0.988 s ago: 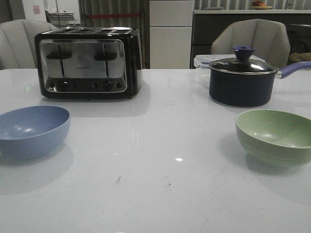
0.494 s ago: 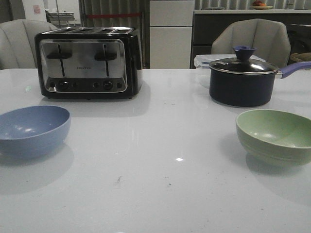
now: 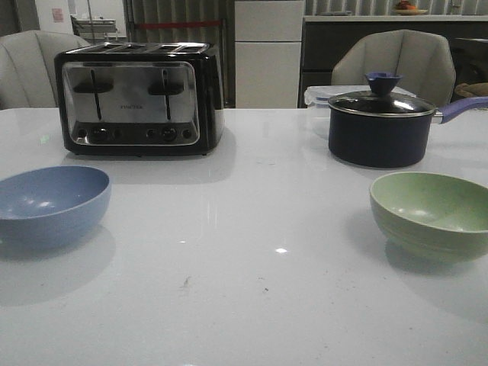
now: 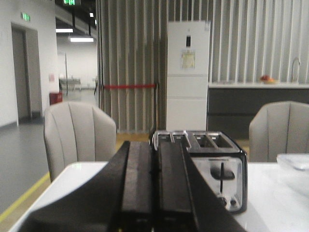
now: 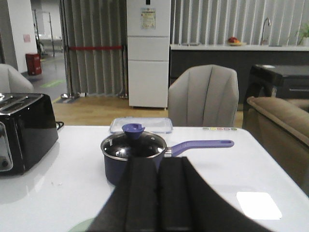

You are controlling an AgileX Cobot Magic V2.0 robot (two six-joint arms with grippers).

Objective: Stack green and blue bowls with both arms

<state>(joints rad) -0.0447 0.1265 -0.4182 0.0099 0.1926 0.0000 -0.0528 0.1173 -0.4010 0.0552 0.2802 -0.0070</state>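
The dusty blue bowl stands upright and empty at the table's left side. The pale green bowl stands upright and empty at the right side, far apart from it. A sliver of the green bowl shows in the right wrist view, beside the fingers. My left gripper is shut and empty, pointing towards the toaster. My right gripper is shut and empty, pointing towards the saucepan. Neither arm shows in the front view.
A black and chrome toaster stands at the back left, also in the left wrist view. A dark lidded saucepan with a purple handle stands at the back right, behind the green bowl. A clear lidded box lies behind it.
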